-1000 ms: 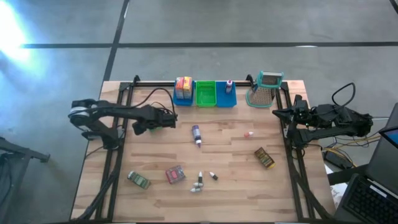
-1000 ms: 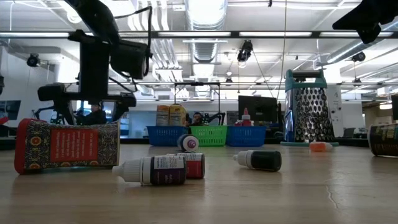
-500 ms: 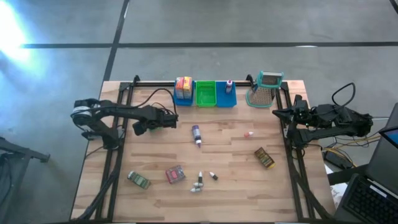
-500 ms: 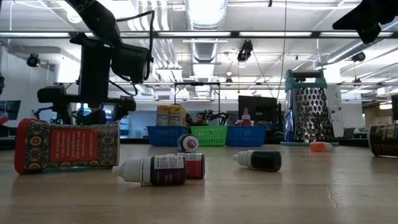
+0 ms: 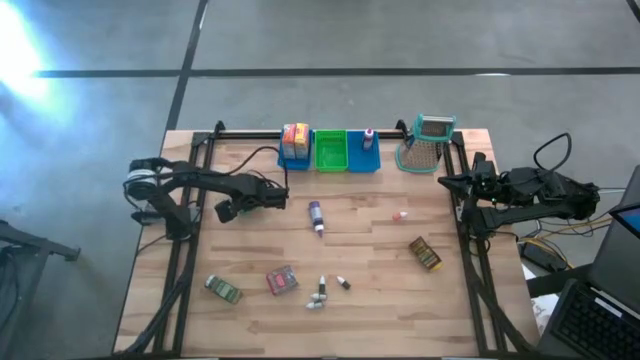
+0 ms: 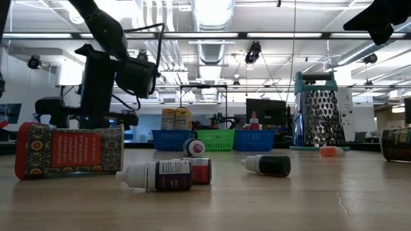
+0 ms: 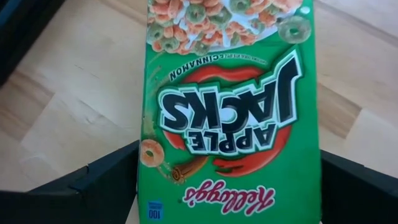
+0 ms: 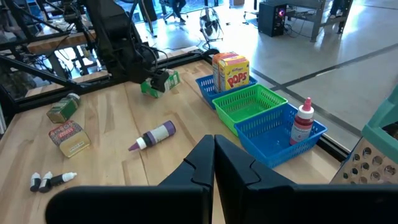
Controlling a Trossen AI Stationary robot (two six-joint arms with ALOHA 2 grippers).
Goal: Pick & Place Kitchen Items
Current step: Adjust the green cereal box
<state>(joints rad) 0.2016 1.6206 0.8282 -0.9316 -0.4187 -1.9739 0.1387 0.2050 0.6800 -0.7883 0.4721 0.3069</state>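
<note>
My left hand (image 5: 282, 197) hangs over the back left part of the wooden surface (image 5: 370, 300), fingers spread wide around a small green Apple Jacks cereal box (image 7: 227, 112). In my left wrist view the box fills the space between my two dark fingers (image 7: 87, 186), its long axis running along them and its printed front facing the camera. From the right wrist view the same green box (image 8: 160, 83) lies on the boards between that hand's open fingers.

Just beyond it, along the back edge, stand three bins side by side: a blue bin (image 5: 295, 158) with a yellow-red Pops box (image 5: 295, 135) upright in it, a green bin (image 5: 331, 150), and another blue bin (image 5: 365, 157) holding a small white bottle with a red cap (image 8: 303, 121). The metal grater (image 5: 425, 143) with its teal handle stands to their right.

Near my left hand, towards the middle, a purple bottle (image 5: 315, 215) lies on its side, its long axis running front to back with the tip pointing at the front edge. Farther forward lie a green-brown packet (image 5: 223, 289), a red patterned packet (image 5: 282, 280), and a cluster of small dropper bottles (image 5: 322, 291). A tiny pink item (image 5: 400, 214) and a brown packet (image 5: 425, 253), lying diagonally, sit on the right side.

My right hand (image 5: 445, 181) waits at the right edge, fingers pressed together and empty.
</note>
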